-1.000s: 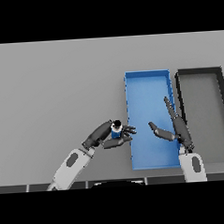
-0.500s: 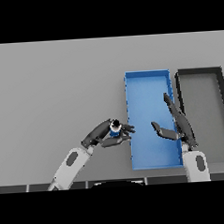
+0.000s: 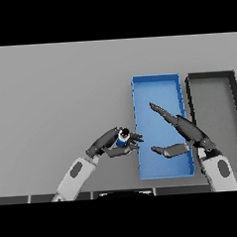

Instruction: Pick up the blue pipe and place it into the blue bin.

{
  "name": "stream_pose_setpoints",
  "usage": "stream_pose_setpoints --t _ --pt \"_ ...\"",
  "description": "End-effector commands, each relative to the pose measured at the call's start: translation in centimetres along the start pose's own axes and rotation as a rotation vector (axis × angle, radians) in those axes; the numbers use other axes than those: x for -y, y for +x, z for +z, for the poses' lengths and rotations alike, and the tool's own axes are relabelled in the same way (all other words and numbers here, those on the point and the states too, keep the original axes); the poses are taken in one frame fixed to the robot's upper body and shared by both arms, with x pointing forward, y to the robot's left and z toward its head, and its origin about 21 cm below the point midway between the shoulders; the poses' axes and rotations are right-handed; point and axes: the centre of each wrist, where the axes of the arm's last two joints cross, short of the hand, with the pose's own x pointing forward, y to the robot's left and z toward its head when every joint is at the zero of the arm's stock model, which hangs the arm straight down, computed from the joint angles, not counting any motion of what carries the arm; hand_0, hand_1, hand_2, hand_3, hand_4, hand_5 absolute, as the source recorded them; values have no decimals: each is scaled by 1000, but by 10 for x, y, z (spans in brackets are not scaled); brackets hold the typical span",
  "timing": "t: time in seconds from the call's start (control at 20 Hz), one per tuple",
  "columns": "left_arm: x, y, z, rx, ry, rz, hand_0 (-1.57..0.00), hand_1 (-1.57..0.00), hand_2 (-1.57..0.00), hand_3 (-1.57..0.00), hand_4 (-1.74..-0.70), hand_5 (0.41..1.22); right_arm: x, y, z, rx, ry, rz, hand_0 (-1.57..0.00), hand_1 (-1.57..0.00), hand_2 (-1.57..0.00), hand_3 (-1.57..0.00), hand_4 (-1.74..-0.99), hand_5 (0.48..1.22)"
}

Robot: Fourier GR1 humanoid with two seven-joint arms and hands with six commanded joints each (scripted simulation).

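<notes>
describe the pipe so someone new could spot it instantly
Start at the blue bin right of centre on the grey table. Just off its lower left edge, the left robot hand curls round a short blue pipe. It is the only small object, with a pale rim and dark opening.

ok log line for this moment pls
left hand: shut on blue pipe, beside blue bin's left wall | right hand: open over bin | pipe: not yet in bin
</notes>
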Motion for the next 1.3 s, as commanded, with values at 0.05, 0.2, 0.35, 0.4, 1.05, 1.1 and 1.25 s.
stream_pose_setpoints --t 0.05,0.2,0.35,0.4,1.05,1.1,1.25 --pt "-2 -4 0 -5 0 -11 -1571 -1571 -1571 -1571 -1474 1221 -5 9 -11 7 60 4 1 0 -1 1 -1246 526" --pt "0 -3 -1 -5 0 -11 -1571 -1571 -1571 -1571 -1475 1221 -7 20 -23 4 133 0 1 0 0 1 -1242 524" --pt "-3 -1 -1 -1 1 -9 -1571 -1571 -1571 -1571 -1475 1221 -16 25 -37 3 214 -43 1 1 0 1 -1227 528" --pt "-1 2 -5 0 -4 -10 -1571 -1571 -1571 -1571 -1476 1221 -19 25 -43 -10 241 -31 1 1 1 1 -1220 525" --pt "-3 -7 -4 -15 -39 36 -1571 -1571 -1541 -1304 -1560 1221 -49 28 -113 -10 453 -44 -398 -437 -428 -307 -1303 520" --pt "-3 -5 -6 -31 -34 49 -1571 -1571 -1528 -1139 -1596 1221 -49 28 -115 0 452 -40 -630 -652 -657 -504 -1383 523" --pt "1 -8 -8 -25 -29 51 -1571 -1571 -1549 -1228 -1667 1221 -51 20 -119 23 462 -60 -1089 -1101 -1103 -896 -1537 600"
